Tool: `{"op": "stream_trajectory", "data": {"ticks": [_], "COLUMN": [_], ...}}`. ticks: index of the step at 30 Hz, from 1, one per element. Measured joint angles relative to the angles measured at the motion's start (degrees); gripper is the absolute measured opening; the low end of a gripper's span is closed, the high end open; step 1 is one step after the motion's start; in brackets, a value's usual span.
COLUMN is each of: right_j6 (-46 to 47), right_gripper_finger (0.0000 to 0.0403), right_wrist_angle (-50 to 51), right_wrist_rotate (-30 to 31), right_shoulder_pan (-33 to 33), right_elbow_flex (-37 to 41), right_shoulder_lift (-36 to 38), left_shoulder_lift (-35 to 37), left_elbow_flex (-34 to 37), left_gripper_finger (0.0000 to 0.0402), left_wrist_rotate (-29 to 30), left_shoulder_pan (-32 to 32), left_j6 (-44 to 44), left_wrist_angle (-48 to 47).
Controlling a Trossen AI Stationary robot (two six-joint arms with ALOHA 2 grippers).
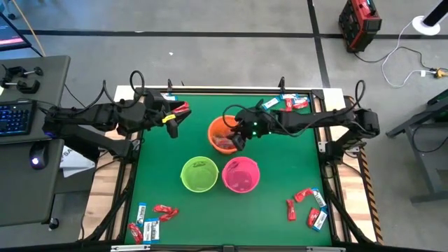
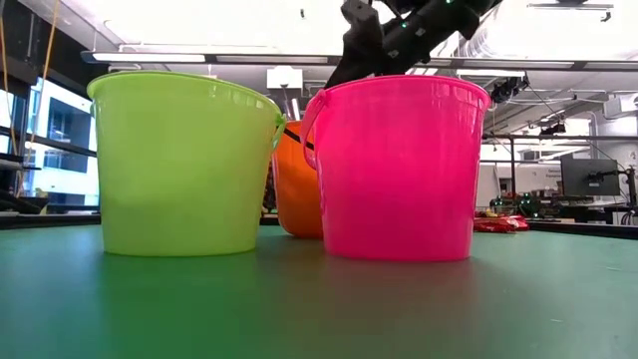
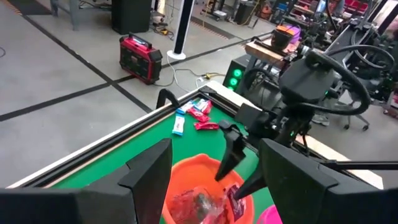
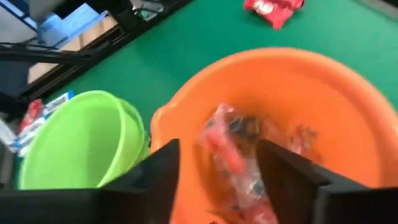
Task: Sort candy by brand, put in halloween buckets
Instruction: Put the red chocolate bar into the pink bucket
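Three buckets stand on their bases mid-table: orange, lime green and hot pink. My right gripper hangs open over the orange bucket's mouth, fingers pointing down into it. Red and clear-wrapped candies lie inside on the bottom, and one red piece shows just under the fingertips. My left gripper is open above the mat at the far left, beside a few red candies, and holds nothing. In the low view the right gripper shows above the pink bucket.
Loose candy lies in heaps on the green mat: at the far right corner, the near left corner and the near right. The table's raised black frame runs along the far edge. Bare mat lies between the buckets and the near edge.
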State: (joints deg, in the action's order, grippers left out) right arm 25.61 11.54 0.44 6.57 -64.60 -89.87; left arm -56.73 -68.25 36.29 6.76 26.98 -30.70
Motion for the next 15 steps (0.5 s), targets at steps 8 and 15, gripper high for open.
{"op": "stream_trajectory", "data": {"ticks": [8, 15], "right_j6": [-1.4, -3.8], "right_gripper_finger": [0.0301, 0.0303], "right_wrist_angle": [4.0, 16.8], "right_wrist_rotate": [-3.3, -3.7], "right_shoulder_pan": [1.4, -0.6], "right_elbow_flex": [0.0, 0.0], "right_shoulder_lift": [5.0, 11.5], "left_shoulder_lift": [-1.8, -12.2], "left_elbow_flex": [0.0, 0.0], "left_gripper_finger": [0.0229, 0.0229], "left_wrist_rotate": [-18.5, -24.0], "left_shoulder_pan": [2.5, 23.2], "left_j6": [9.7, 24.2], "left_wrist_angle": [-3.9, -13.6]}}
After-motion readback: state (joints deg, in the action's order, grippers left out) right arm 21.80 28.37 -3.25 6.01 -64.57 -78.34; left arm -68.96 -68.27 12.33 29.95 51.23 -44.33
